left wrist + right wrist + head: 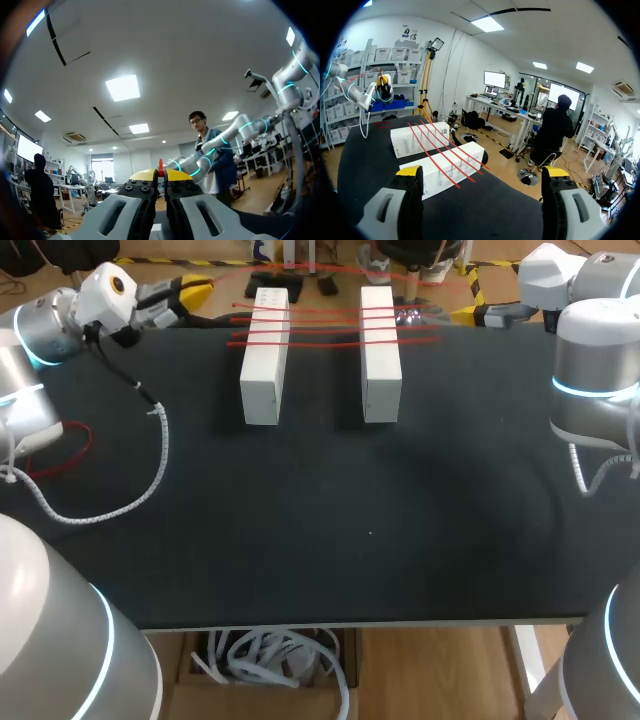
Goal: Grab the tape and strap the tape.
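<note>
Tape (320, 331) over blocks (265, 380), ahead of wide right hand (482, 172); left hand (161, 175) pinching a separate strand.

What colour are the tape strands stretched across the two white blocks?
The tape strands are red, clearest in head view.

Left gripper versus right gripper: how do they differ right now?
The left gripper's fingers are shut together, with a bit of red tape showing between their tips. The right gripper's fingers stand wide apart with nothing between them. The left gripper points up at the room, the right gripper toward the two white blocks. Both have yellow tips.
</note>
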`<state>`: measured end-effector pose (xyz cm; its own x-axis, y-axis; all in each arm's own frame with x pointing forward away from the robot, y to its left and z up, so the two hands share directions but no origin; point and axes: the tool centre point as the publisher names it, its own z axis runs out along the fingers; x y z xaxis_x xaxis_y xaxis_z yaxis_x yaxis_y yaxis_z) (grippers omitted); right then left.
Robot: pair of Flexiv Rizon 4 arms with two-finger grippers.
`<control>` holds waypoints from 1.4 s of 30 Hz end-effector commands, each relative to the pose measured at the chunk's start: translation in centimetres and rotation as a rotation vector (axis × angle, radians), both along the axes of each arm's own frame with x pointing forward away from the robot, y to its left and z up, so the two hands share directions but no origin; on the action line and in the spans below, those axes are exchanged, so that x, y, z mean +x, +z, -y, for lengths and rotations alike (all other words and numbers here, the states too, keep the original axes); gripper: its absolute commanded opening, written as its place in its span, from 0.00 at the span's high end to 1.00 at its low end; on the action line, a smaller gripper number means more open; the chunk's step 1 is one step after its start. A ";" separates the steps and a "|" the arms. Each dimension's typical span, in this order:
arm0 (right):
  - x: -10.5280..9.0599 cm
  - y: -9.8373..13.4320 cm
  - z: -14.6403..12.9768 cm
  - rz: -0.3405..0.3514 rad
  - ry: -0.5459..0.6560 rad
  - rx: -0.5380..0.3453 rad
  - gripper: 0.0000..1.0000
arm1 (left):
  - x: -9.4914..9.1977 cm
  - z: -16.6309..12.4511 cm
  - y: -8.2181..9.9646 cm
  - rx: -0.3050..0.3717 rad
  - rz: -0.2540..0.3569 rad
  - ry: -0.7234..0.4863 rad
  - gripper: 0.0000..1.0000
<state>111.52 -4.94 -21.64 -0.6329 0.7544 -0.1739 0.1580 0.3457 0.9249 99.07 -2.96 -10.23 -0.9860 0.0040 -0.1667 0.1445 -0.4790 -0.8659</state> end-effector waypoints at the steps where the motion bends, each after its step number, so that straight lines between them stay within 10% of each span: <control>1: 0.0 0.0 0.0 0.001 0.000 0.001 0.00 | -0.2 0.6 1.4 0.021 0.012 -0.003 1.00; 13: 0.0 0.0 0.0 0.001 0.000 0.001 0.00 | 0.1 1.5 4.2 0.012 0.027 -0.006 1.00; 42: 0.0 0.0 0.0 0.001 0.000 0.001 0.00 | 0.0 1.8 4.3 0.008 0.013 -0.010 1.00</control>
<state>111.52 -4.95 -21.63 -0.6328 0.7545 -0.1740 0.1578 0.3457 0.9250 99.13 -4.75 -5.98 -0.9835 0.0167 -0.1802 0.1508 -0.4755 -0.8667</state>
